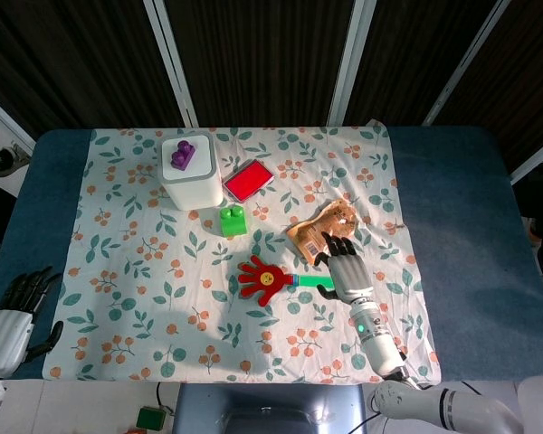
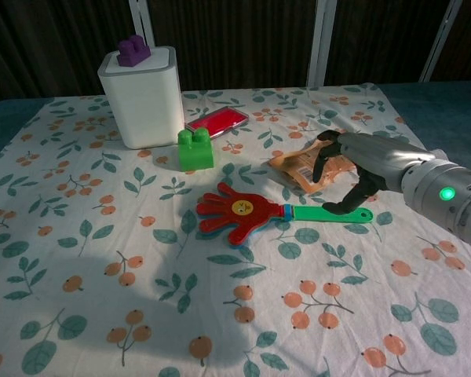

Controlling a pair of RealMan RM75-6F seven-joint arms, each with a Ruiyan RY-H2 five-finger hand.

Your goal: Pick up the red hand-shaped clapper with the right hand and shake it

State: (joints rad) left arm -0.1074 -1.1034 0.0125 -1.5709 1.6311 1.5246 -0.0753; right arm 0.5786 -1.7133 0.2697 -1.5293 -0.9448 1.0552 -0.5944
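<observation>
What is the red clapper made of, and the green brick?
The clapper looks like smooth, slightly shiny hard plastic: flat red hand with a yellow face, green handle. The green brick also looks like plastic, glossy with moulded studs on top.

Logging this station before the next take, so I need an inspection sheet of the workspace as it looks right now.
Surface: blue table covered by a floral cloth.
Job's things: red hand-shaped clapper lying flat on the cloth, green handle toward the right hand.
Clutter: white box with a purple block on top; green block; red flat case; snack packet.
Hands: right hand over the handle's end, fingers curled, contact unclear; left hand open at the table's left edge, holding nothing.
Cables: thin one near the right arm's base.
Surroundings: dark panelled wall.
</observation>
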